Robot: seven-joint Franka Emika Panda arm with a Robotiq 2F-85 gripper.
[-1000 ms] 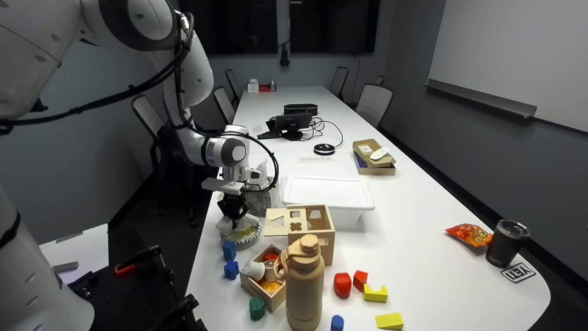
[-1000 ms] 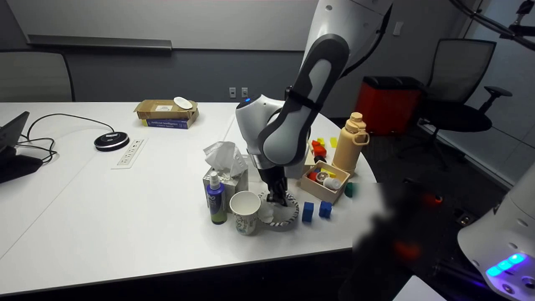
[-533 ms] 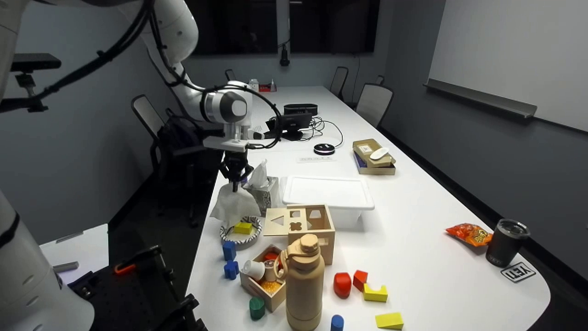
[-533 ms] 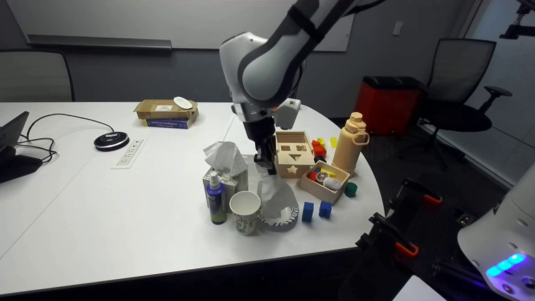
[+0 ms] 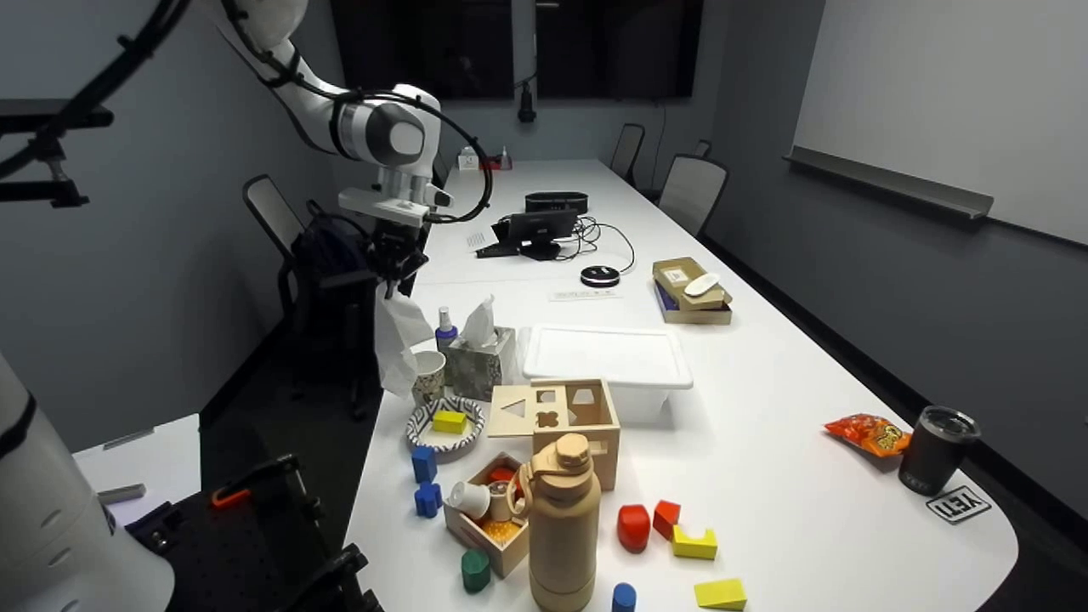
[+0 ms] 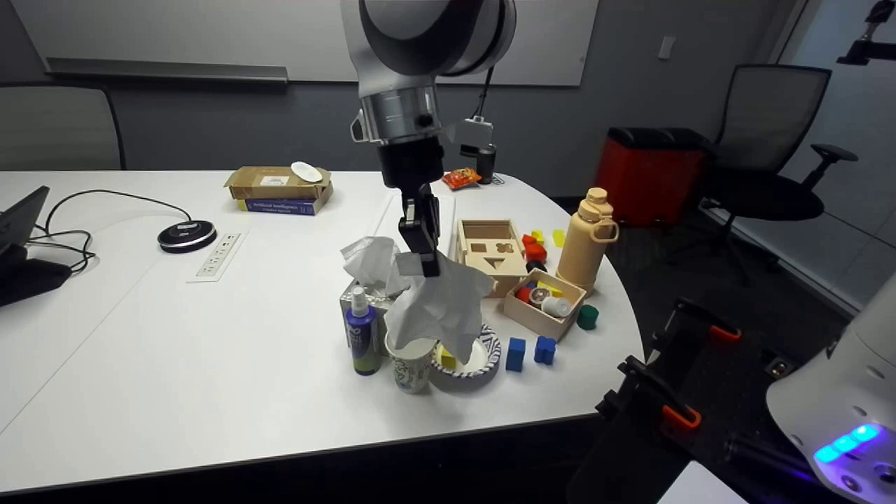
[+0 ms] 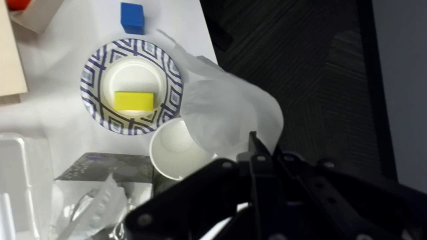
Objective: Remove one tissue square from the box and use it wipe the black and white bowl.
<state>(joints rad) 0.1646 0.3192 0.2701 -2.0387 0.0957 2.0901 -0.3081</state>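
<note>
My gripper (image 5: pixel 392 287) is shut on a white tissue square (image 5: pixel 397 340), which hangs below the fingertips in both exterior views. In an exterior view the gripper (image 6: pixel 428 267) and tissue (image 6: pixel 444 308) are above a paper cup, beside the bowl. In the wrist view the tissue (image 7: pixel 227 110) spreads out from the fingertips (image 7: pixel 262 141). The black and white bowl (image 5: pixel 473 437) stands upright with a patterned rim, also in the wrist view (image 7: pixel 89 77). A yellow block (image 7: pixel 134 101) lies in it. The grey tissue box (image 5: pixel 476 370) stands behind the bowl with another tissue poking out.
A paper cup (image 5: pixel 429 380) stands between bowl and box, with a purple spray bottle (image 6: pixel 362 336) near it. A wooden shape box (image 5: pixel 578 416), white lidded container (image 5: pixel 608 357), blue blocks (image 6: pixel 516 355), block tray (image 6: pixel 542 318) and tan bottle (image 5: pixel 564 527) are close by.
The gripper was down in the bowl with the tissue. It has risen out, carrying the tissue up and away past the cup toward the table edge. The bowl and yellow block are uncovered.
</note>
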